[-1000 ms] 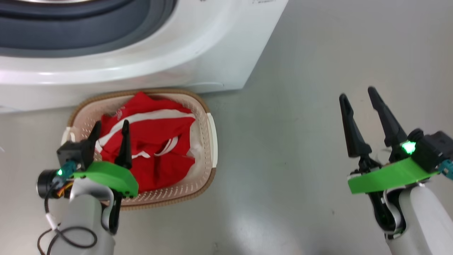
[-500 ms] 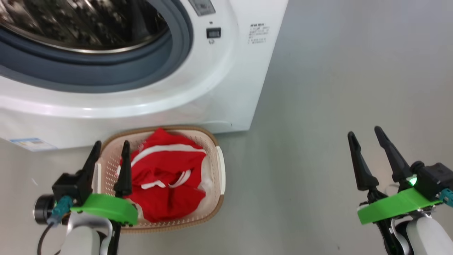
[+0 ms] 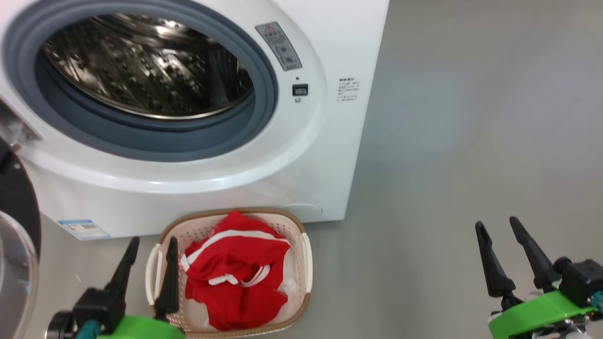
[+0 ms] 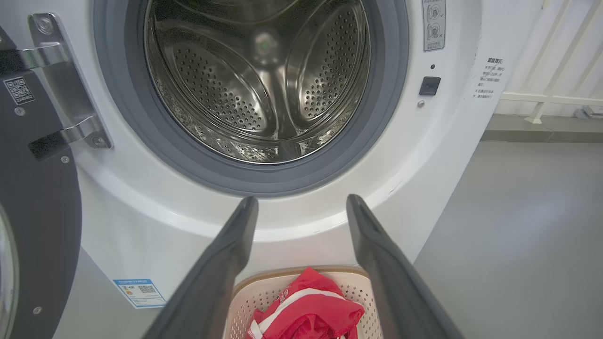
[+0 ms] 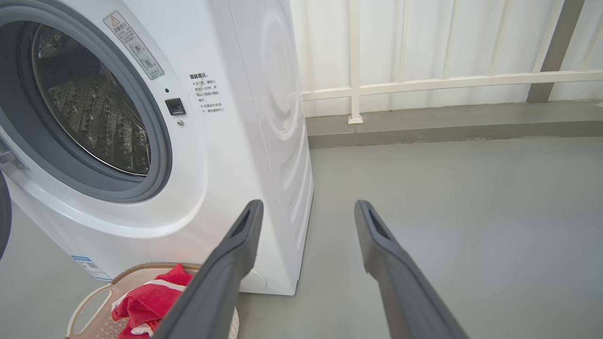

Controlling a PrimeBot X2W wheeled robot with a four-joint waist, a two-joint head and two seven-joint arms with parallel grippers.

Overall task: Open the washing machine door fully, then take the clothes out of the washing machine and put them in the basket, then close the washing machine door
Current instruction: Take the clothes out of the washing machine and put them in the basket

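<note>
The white washing machine (image 3: 325,155) stands with its steel drum (image 3: 141,66) bare and no clothes visible inside. Its door (image 3: 16,245) hangs swung open at the left edge, black rim and hinge (image 4: 66,89) showing. Red clothes (image 3: 235,278) with white stripes lie in the cream basket (image 3: 306,263) on the floor before the machine. My left gripper (image 3: 153,242) is open with nothing between its fingers, near the basket's left end. My right gripper (image 3: 497,223) is open and empty over bare floor to the right. The basket (image 4: 282,292) and clothes (image 4: 311,310) sit below my left fingers.
Grey floor (image 3: 471,117) stretches to the right of the machine. A white railing (image 5: 447,82) and a low kerb run along the back wall. A blue label (image 3: 82,229) marks the machine's base.
The head camera has tilted upward: the drum and control panel have come into view, and the basket and both grippers sit lower in the picture. The grippers stay open.
</note>
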